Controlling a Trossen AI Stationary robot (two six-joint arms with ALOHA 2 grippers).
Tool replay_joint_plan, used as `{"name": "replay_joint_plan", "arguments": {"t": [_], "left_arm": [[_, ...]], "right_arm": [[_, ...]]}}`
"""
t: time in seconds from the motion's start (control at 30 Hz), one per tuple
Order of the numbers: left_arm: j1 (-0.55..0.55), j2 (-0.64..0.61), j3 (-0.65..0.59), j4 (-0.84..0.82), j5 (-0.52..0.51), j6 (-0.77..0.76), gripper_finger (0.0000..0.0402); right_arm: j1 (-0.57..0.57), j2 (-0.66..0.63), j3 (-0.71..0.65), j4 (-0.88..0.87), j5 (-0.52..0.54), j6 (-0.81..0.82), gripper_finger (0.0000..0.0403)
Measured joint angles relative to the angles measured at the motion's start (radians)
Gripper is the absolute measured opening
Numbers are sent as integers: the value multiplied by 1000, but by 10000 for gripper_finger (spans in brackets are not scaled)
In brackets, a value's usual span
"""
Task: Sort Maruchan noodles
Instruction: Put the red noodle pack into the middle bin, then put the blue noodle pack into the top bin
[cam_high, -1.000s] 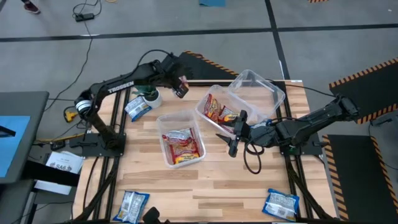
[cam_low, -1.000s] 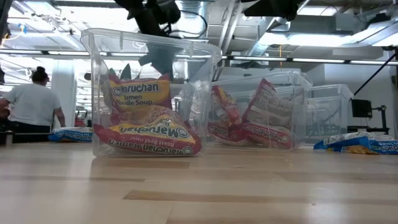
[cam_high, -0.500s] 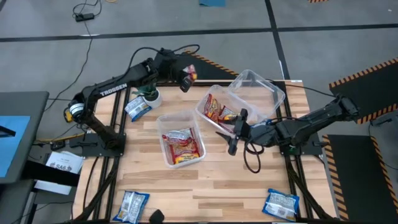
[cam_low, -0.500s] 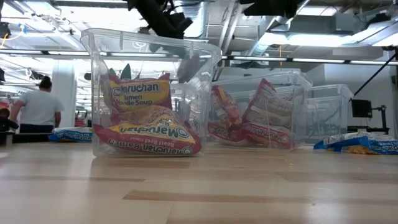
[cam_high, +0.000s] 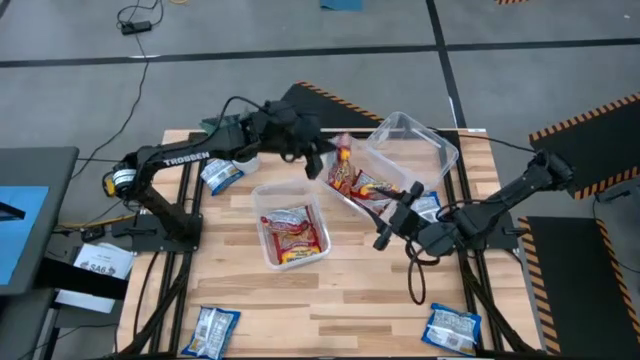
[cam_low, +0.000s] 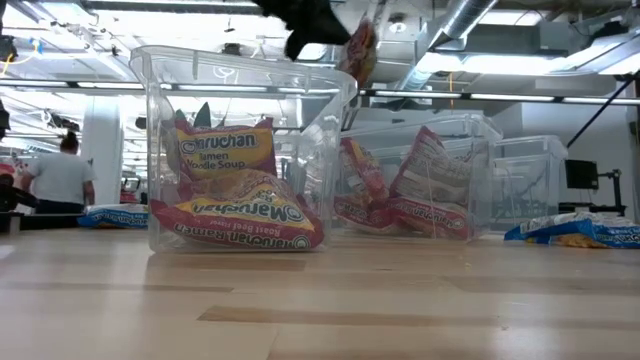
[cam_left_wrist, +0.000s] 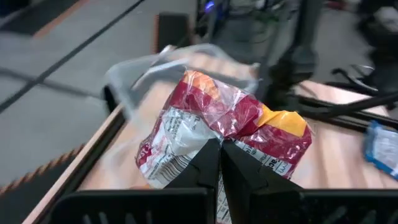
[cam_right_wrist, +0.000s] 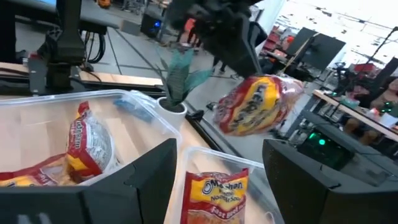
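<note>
My left gripper (cam_high: 320, 160) is shut on a crumpled red-orange-yellow noodle packet (cam_high: 343, 157) and hangs over the far left corner of the middle clear tub (cam_high: 327, 188). That tub holds red packets, and so does the near tub (cam_high: 262, 196). In the low view the held packet (cam_low: 362, 48) shows high above the tubs. My right gripper (cam_high: 394, 213) is open, beside the middle tub's near right side, touching nothing. In the right wrist view its fingers frame the tubs, with the held packet (cam_right_wrist: 258, 106) beyond. My left gripper pinches the red-orange packet between its two fingers at a crumpled edge (cam_left_wrist: 217, 138). The fingers reach in roughly level from the table's left. The packet (cam_left_wrist: 233, 121) is lifted clear of the table and the tubs, bunched up past the fingertips.
A third clear tub (cam_high: 440, 150) sits tilted at the far right and shows nothing inside. Blue-and-white packets lie at the left (cam_high: 220, 175), the near left (cam_high: 212, 330), the near right (cam_high: 452, 326) and by the right arm (cam_high: 428, 205). A person (cam_low: 62, 175) stands in the room beyond.
My left gripper has swung from beside the potted plant at the far left toward the table's right, carrying the red packet, and now stands over the middle tub's corner. My right gripper has drawn slightly toward the right and near edges, staying open.
</note>
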Motion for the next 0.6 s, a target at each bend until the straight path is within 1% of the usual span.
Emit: {"name": "replay_joint_plan", "arguments": {"t": [0.1, 0.17, 0.2, 0.23, 0.3, 0.37, 0.43, 0.5, 0.6], "left_arm": [[-50, 17, -60, 141, 9, 35, 0], [-60, 20, -130, 235, 37, 44, 0], [-63, 33, -164, 309, 44, 45, 0], [-62, 39, -201, 385, 50, 42, 0], [-45, 43, -284, 470, 68, 24, 0], [-29, 60, -349, 600, 76, 11, 0], [-12, 60, -402, 673, 114, -5, 0], [-3, 78, -432, 759, 130, -25, 0], [6, 108, -448, 782, 156, -45, 0]], "right_arm": [[21, 0, 0, -3, 27, 0, 260], [30, 0, 0, -3, 28, 1, 260], [31, 0, 0, -4, 28, 1, 260], [35, 0, 0, -4, 28, 3, 260], [43, 0, 0, -4, 28, 10, 260], [47, 0, 0, -9, 28, 10, 260], [46, 0, 0, -8, 28, 7, 260], [39, 0, 0, -11, 28, 4, 260], [23, 0, 0, -11, 28, 4, 260]]}}
